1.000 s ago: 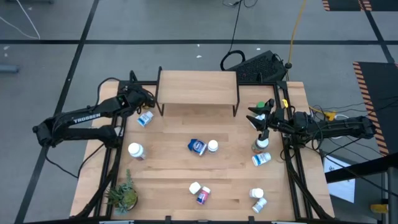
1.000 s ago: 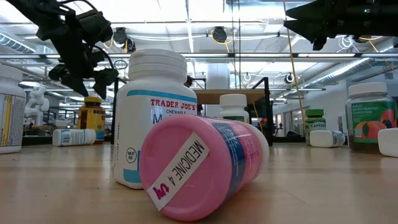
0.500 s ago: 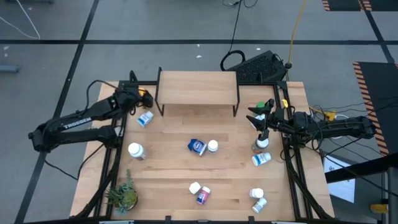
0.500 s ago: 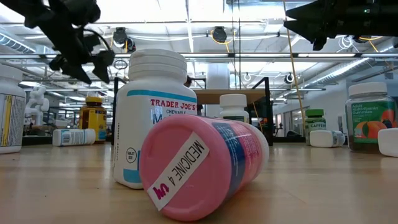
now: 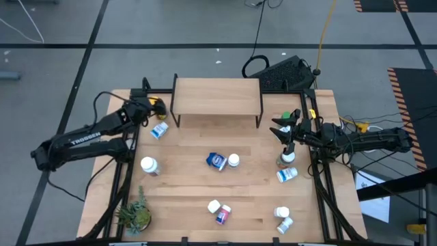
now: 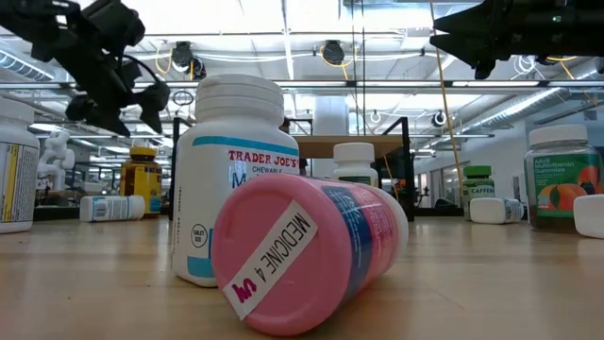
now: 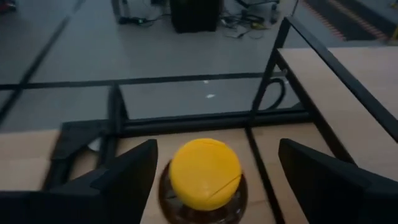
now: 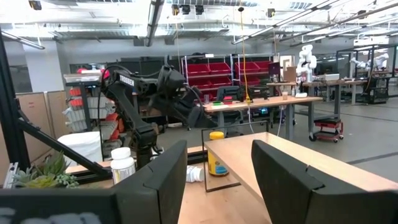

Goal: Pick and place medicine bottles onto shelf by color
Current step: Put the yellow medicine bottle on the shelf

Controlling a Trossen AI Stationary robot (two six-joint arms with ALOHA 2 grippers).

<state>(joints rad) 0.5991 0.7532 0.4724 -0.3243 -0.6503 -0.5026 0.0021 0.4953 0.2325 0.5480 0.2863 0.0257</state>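
Left gripper [image 7: 214,171]: I see its dark fingers spread wide on either side of the amber bottle [image 7: 205,180], gripping nothing; the round yellow cap sits between them.
Amber bottle: upright on the tabletop [image 5: 252,184], just beside the shelf's left legs.
Shelf [image 5: 217,96]: flat light-wood board on thin black legs at the far edge.
Right gripper [image 5: 281,131]: I see it partly open and empty, hovering near the right edge.
Pink bottle [image 6: 302,250]: cylinder lying on its side, touching an upright white bottle [image 6: 236,175].

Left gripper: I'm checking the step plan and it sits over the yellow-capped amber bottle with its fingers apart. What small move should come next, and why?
Probably lower the left gripper straight down, then close. Its fingers stand apart on either side of the yellow-capped amber bottle, which stands upright beside the shelf and is not yet gripped.
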